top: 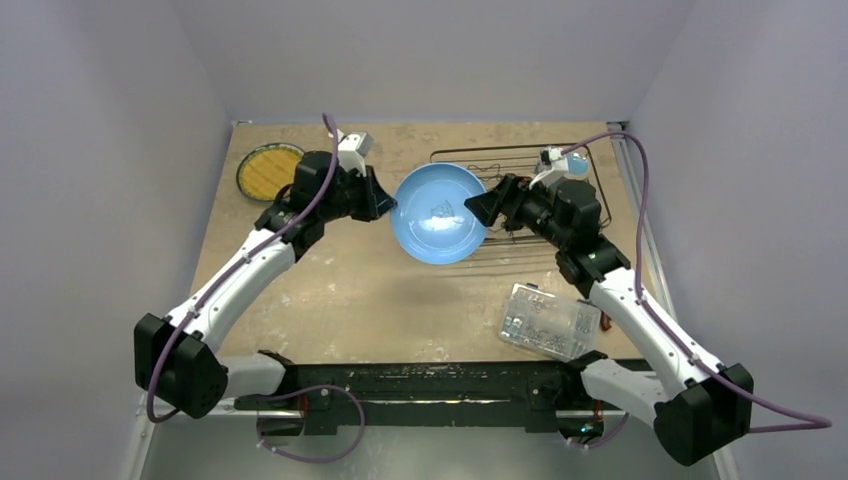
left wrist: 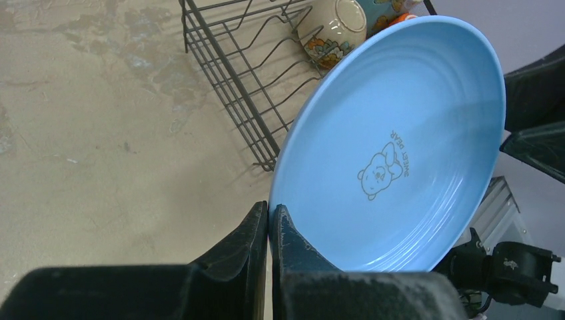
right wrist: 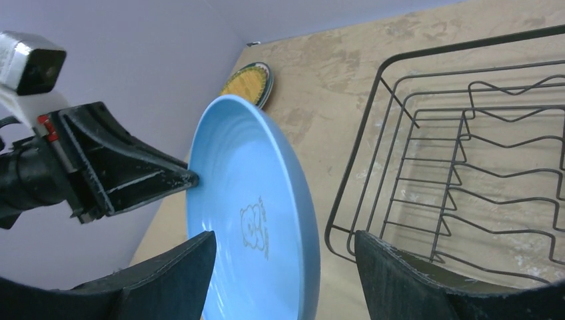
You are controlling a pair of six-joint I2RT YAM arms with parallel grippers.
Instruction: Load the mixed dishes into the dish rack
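Note:
My left gripper [top: 385, 200] [left wrist: 271, 213] is shut on the left rim of the blue plate [top: 438, 213] [left wrist: 400, 147] [right wrist: 253, 220] and holds it tilted in the air beside the dish rack [top: 500, 155] [left wrist: 246, 87] [right wrist: 466, 167]. My right gripper [top: 478, 208] [right wrist: 285, 235] is open, one jaw on each side of the plate's right rim, not touching it. A cream flowered bowl [left wrist: 333, 27] and a light-blue mug [top: 577, 165] sit at the rack's far end. The yellow dark-rimmed plate [top: 268, 171] [right wrist: 250, 81] lies flat at the back left.
A clear plastic box of small parts [top: 550, 321] lies at the front right, near my right arm. Purple walls close in the table on the left, back and right. The rack's wavy dividers [right wrist: 506, 143] stand bare at its near end.

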